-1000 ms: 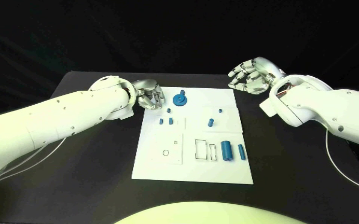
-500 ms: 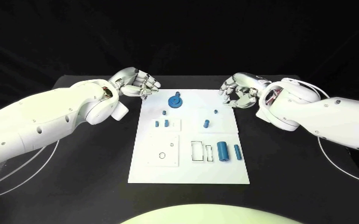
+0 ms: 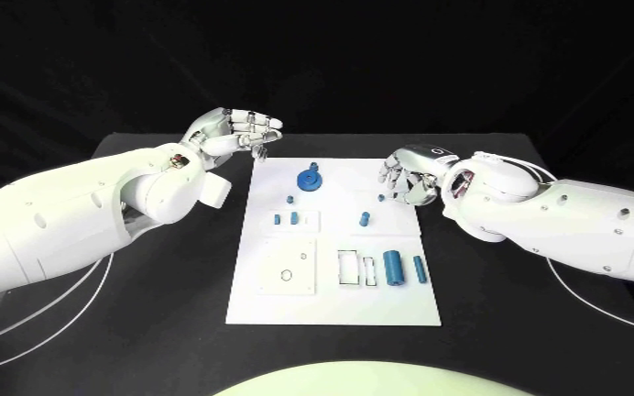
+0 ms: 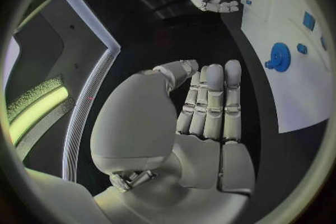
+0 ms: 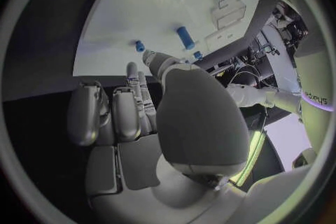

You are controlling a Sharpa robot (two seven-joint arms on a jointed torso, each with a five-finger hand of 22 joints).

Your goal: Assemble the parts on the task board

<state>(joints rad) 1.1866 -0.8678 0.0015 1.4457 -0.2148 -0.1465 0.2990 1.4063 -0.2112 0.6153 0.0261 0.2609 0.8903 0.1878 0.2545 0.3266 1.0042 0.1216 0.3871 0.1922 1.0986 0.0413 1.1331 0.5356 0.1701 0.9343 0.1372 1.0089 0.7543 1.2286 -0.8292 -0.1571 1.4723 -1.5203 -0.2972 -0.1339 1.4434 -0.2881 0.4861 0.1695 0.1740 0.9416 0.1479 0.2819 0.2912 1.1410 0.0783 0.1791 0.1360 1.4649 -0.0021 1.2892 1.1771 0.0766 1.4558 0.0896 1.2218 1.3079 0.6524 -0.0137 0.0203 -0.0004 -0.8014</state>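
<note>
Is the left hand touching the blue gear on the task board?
Apart. In the head view the left hand is off the task board's far left corner, with bare white plate between its fingers and the blue gear.

The right hand [image 3: 412, 176] hung at the task board [image 3: 335, 309]'s far right edge, just beside a small blue peg [image 3: 382, 198], crowding that corner. The left hand [image 3: 235, 137] stood off the far left corner, apart from the blue gear [image 3: 311, 180]. Bare tabletop [image 3: 172, 323] lay open along both long sides and the near end
</note>
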